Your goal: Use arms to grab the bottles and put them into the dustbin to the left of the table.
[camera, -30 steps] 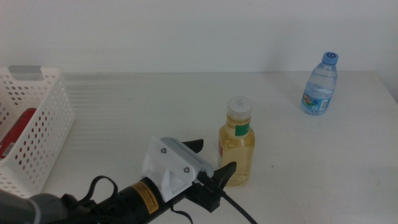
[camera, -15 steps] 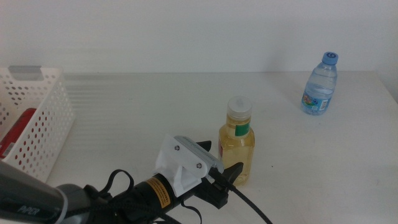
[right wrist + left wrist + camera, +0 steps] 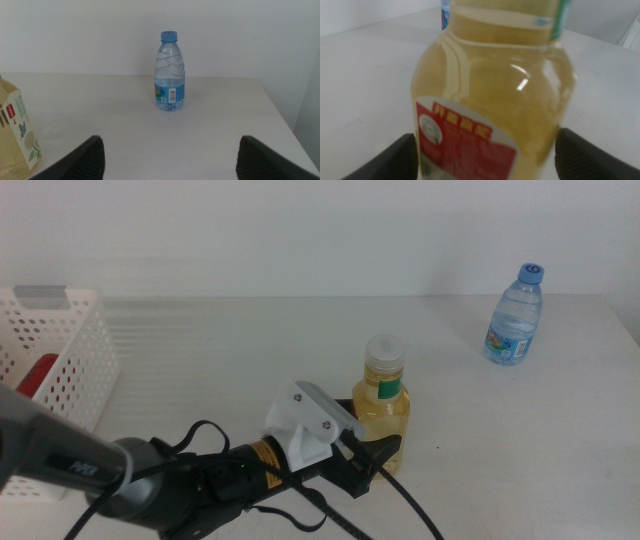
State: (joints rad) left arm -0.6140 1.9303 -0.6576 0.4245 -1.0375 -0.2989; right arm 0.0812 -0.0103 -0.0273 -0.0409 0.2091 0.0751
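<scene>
The yellow-liquid bottle (image 3: 383, 408) with a white cap stands upright at the middle of the table (image 3: 230, 345). My left gripper (image 3: 366, 432) has reached it from the near left and is open, one jaw on each side of the bottle's lower body. In the left wrist view the bottle (image 3: 490, 100) fills the picture between the left gripper's (image 3: 485, 157) jaws. The small water bottle (image 3: 516, 314) with a blue cap stands at the far right. My right gripper (image 3: 170, 160) is open and empty, facing that water bottle (image 3: 169, 72) from a distance. The red can (image 3: 37, 376) lies inside the dustbin (image 3: 70, 395).
The white perforated dustbin sits at the table's left edge. The right wrist view catches the yellow bottle (image 3: 14, 132) at its side. A white wall backs the table, and the table's right edge runs just past the water bottle.
My left arm has pushed forward and to the right, bringing its jaws from just short of the yellow bottle to either side of it. Both bottles stay where they were.
</scene>
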